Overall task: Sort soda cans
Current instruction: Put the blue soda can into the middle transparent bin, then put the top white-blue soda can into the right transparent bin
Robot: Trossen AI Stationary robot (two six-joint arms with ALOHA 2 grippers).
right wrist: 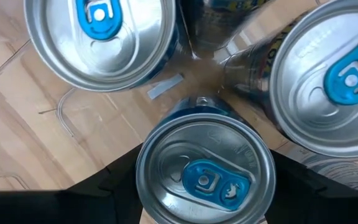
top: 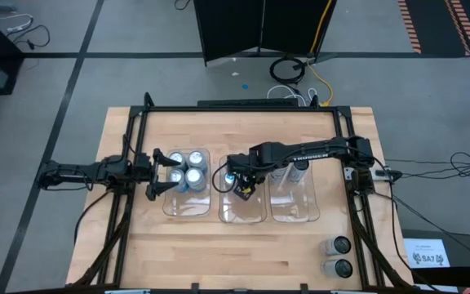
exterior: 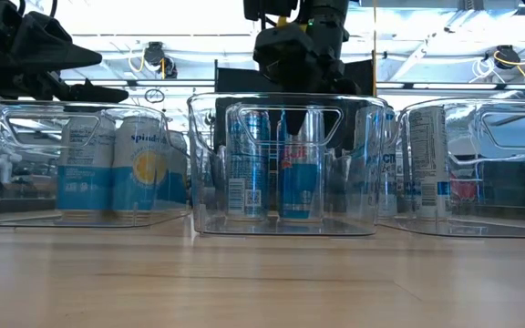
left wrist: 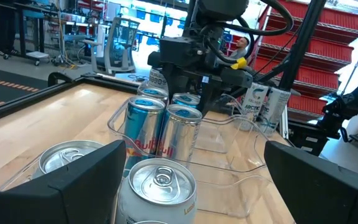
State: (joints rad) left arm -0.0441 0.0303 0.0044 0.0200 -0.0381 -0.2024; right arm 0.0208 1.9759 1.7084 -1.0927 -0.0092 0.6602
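High view: we count three clear bins in a row on the table [top: 137,253]. The left bin [top: 188,206] holds four silver-topped cans [top: 186,167]; the middle bin [top: 243,214] holds cans with blue tabs at its far end; the right bin [top: 296,208] has cans at its far end, mostly hidden by the right arm. Two dark-topped cans [top: 339,256] stand apart near the table's front right corner.

Through the right wrist we see three blue-tabbed cans; the right gripper [right wrist: 204,180] straddles the nearest can [right wrist: 204,168], a dark finger on each side, though we cannot tell whether they press it.

The left gripper [top: 160,173] hangs at the left bin's left edge, fingers spread.

In the low view the left cans read "Spindrift" [exterior: 144,164]. The middle cans are blue and silver with red "Red Bull" lettering [left wrist: 143,134]. The right cans read "CELSIUS ARCTIC" [left wrist: 253,102].
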